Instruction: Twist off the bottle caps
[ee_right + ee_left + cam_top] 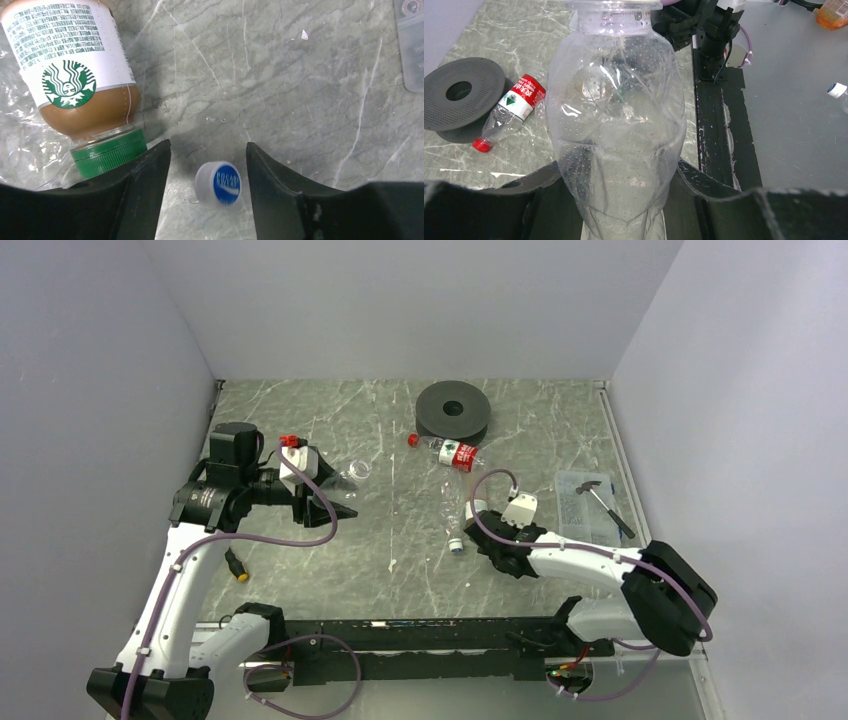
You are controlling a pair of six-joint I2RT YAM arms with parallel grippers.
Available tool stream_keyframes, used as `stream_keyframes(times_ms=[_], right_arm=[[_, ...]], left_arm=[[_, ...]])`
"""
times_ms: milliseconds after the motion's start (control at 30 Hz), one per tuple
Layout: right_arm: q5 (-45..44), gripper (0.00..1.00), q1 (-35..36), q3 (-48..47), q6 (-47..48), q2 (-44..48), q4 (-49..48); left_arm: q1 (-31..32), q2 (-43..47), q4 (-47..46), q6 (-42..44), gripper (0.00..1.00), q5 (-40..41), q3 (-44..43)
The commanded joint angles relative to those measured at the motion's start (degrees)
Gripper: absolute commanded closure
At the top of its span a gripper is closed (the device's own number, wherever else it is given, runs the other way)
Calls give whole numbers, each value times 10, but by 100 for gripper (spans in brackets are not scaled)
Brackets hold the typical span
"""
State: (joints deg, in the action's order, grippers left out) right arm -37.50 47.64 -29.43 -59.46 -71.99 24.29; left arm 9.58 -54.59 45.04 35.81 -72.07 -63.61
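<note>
My left gripper (pixel 619 169) is shut on the lower body of a plain clear bottle (pixel 616 110). The bottle's threaded neck (pixel 614 11) points away from the camera and carries no cap. In the top view this gripper (pixel 325 502) holds the bottle (pixel 350 476) at the table's left. My right gripper (pixel 206 146) stands open low over the table. A loose white cap with a blue top (pixel 220 184) sits between its fingers, touching neither. Just left of it lies the amber-brown bottle (pixel 75 75) with a green cap (pixel 107 155). The red-label bottle (pixel 450 452) lies further back with its red cap (pixel 412 439) on.
A black disc (pixel 453 412) sits at the back centre. A clear box (pixel 590 505) with a hammer stands to the right. A crinkled clear bottle (pixel 20 130) lies beside the amber bottle. A small yellow object (pixel 238 571) lies near the left arm.
</note>
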Motion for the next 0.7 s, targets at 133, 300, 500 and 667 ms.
stream_keyframes(times_ms=[133, 300, 500, 667], right_arm=[[-30, 30, 25, -3, -65, -8, 8], [-51, 28, 32, -38, -43, 66, 62], [-18, 19, 33, -172, 130, 200, 51], [126, 5, 36, -298, 270, 203, -61]], left_arm=[[-1, 7, -12, -1, 73, -17, -5], [-1, 5, -27, -17, 73, -19, -6], [-1, 6, -47, -48, 73, -18, 1], [-1, 8, -81, -88, 73, -22, 11]])
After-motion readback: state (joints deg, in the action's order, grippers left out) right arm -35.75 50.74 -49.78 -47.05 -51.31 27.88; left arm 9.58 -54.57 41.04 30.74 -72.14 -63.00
